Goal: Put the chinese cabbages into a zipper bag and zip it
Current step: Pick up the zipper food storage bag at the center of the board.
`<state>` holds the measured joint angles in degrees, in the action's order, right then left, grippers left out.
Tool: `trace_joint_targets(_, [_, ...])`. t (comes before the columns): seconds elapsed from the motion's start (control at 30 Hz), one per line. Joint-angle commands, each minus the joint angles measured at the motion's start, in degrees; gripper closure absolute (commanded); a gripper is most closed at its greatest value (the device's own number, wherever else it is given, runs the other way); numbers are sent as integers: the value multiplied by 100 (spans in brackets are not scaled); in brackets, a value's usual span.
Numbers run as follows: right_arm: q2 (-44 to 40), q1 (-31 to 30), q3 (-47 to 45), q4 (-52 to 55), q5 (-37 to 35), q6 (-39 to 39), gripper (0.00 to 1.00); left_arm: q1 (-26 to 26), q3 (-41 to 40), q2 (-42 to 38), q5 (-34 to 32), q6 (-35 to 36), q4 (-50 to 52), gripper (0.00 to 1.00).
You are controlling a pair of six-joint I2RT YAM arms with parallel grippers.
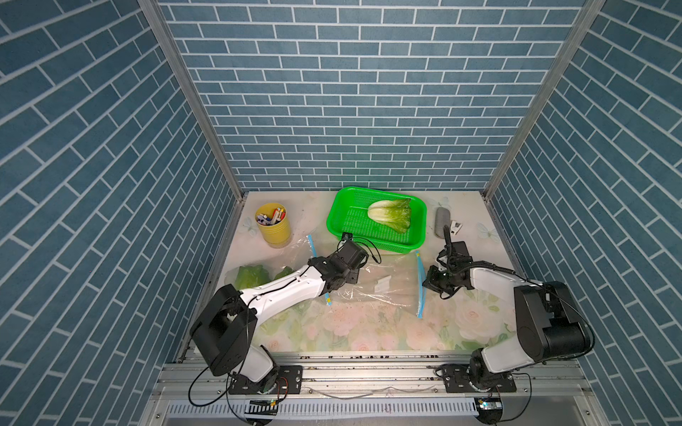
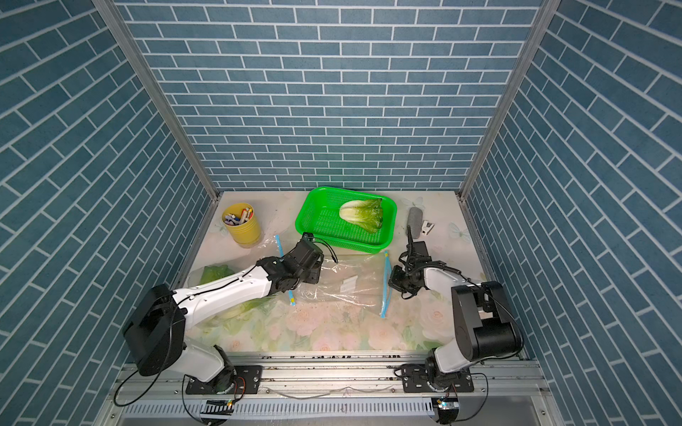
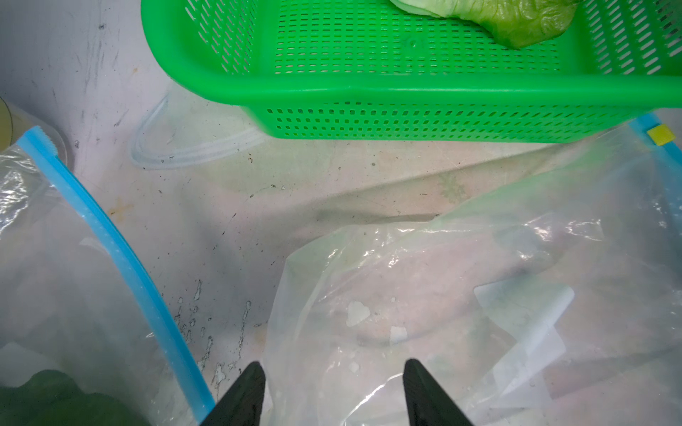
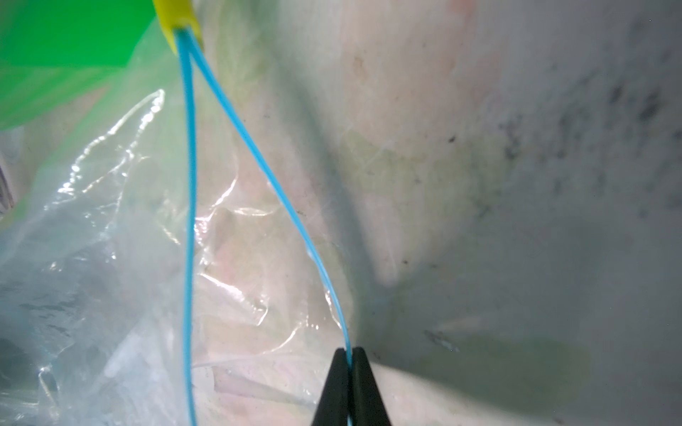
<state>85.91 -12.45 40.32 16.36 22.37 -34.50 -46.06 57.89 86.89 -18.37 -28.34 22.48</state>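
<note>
1. Table [image 1: 369, 332]: two clear bags lie on it, and a basket sits at 12 o'clock.
2. Filled zipper bag [image 1: 295, 252], 9 o'clock, partly under the left arm: the bagged cabbages [image 1: 251, 276] show green through the plastic. We see two clumps but cannot confirm the count. We cannot tell whether its zip is closed.
3. Open zipper bag [image 1: 391, 284], table centre: no cabbage shows inside, and its mouth faces 3 o'clock.
4. Green basket [image 1: 354, 225]: the loose cabbage [image 1: 391, 214] lies inside, with no gripper on it.
5. Left gripper [image 3: 332, 365]: jaws parted roughly halfway and holding nothing, above the open bag's 9 o'clock end, near the basket.
6. Right gripper [image 4: 349, 350], 3 o'clock: pinched tight on one zip lip [image 4: 273, 191]. That lip stands apart from the other, so the mouth gapes.
7. Yellow slider [image 4: 177, 18]: at the zip's 12 o'clock end.
8. Our judgement: loading is past halfway. What remains is to bag the loose cabbage and run the slider.
</note>
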Motion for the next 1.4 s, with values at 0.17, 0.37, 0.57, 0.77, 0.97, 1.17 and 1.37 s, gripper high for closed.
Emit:
trace_joint_targets(0.17, [-866, 6, 299, 566, 257, 130, 100, -22, 154, -355, -328, -16, 397, 34])
trace_joint_targets(0.37, [-1442, -88, 825, 1306, 443, 289, 100, -25, 532, -583, -418, 21, 880, 31])
trace_joint_targets(0.57, [-1857, -243, 1532, 1988, 486, 484, 100, -26, 963, -988, -470, 19, 1335, 28])
trace_joint_targets(0.77, [-1894, -497, 2293, 2543, 400, 668, 100, -282, 1743, -1118, -467, -75, 1919, 27])
trace_joint_targets(0.97, [-1750, -798, 2909, 2813, 464, 697, 100, -824, 2439, -858, -299, -7, 1924, 27])
trace_joint_targets(1.17, [-1600, -1063, 3288, 2926, 374, 683, 100, -1145, 3312, -151, 165, 230, 1903, 26])
trace_joint_targets(1.37, [-1484, -1184, 3585, 2911, 403, 612, 100, -1247, 3896, 487, 383, 384, 1915, 25])
